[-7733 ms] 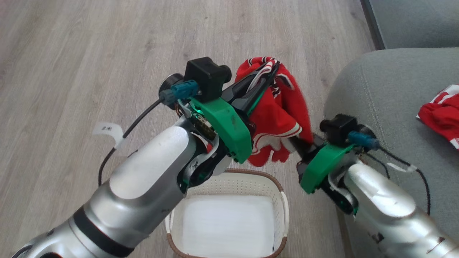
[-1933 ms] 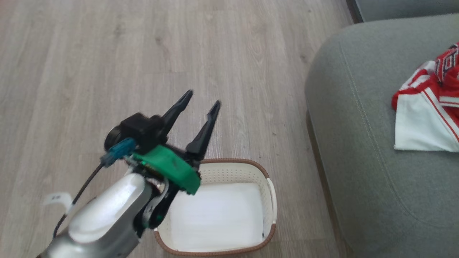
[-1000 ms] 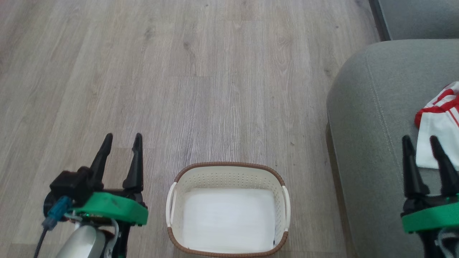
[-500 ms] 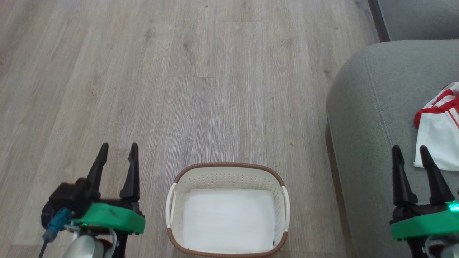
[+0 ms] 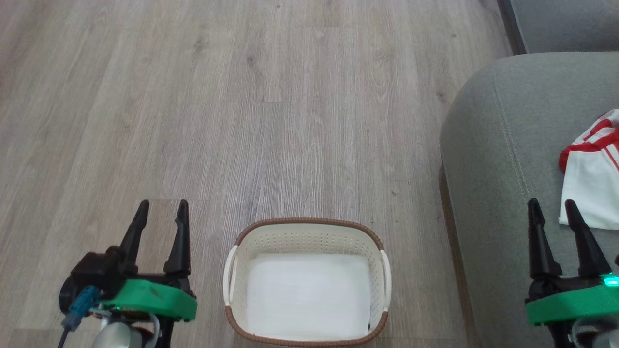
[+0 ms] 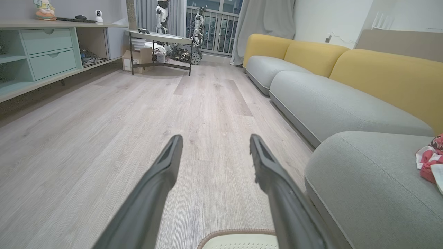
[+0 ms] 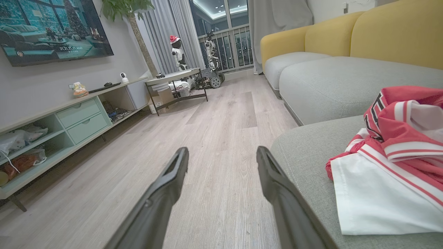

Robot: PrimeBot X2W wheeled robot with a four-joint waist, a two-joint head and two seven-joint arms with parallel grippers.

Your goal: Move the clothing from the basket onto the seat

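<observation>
Wide expanse of pale wood-plank floor (image 5: 290, 121), bordered on the right by the big grey sofa seat (image 5: 503, 159), with rounded edge and stitched seam.

Standing on the floor just left of that seat: the oval cream basket (image 5: 309, 223), brown-rimmed, perforated, white-handled, its white bottom showing.

Lying on the seat, well apart from the basket: the clothing (image 5: 590, 188), crumpled red mesh with white stripes, dark lettering and a flat white panel at the near side.

Held low at the basket's left, over the floor: the left tool (image 5: 163, 205), fingers pointing forward, spread wide, gripping nothing.

Held likewise over the seat's near part: the right tool (image 5: 551, 204), open and empty, with the clothing's white panel just to the right of its fingers, not between them.
</observation>
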